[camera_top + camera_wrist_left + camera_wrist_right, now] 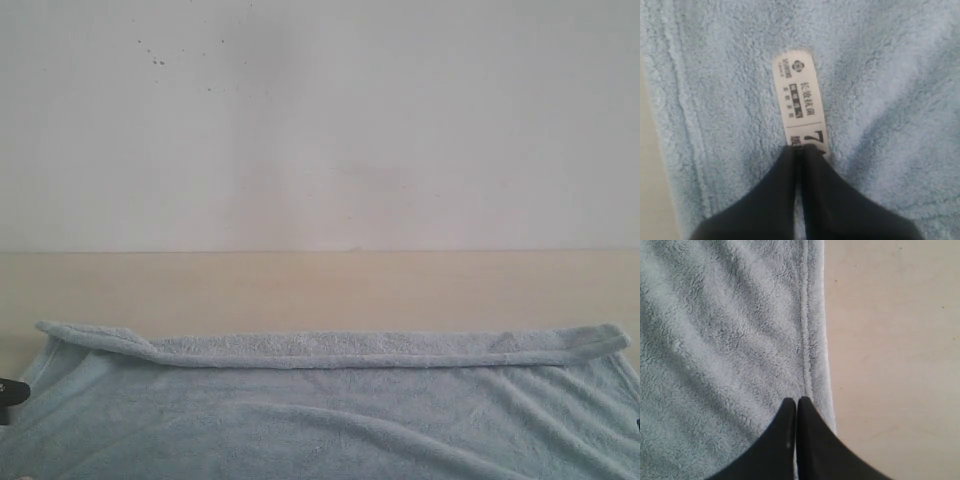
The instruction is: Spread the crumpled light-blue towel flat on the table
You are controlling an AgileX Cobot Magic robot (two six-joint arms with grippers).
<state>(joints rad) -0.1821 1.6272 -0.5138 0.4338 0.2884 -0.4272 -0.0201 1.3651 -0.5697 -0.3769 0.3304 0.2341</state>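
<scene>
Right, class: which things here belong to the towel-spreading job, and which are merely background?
Job: pale light-blue fluffy terry towel with its small white printed label; wide beige matte table; left gripper and right gripper, both shut.
Background: plain white wall with small dark specks.

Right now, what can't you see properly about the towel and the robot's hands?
- Exterior view: the towel runs off the bottom and side edges, so its near part is unseen.
- Left wrist view: the label is partly covered by the shut left hand; its print is blurry.
- Right wrist view: the shut right hand hides the hem under its tips.
</scene>
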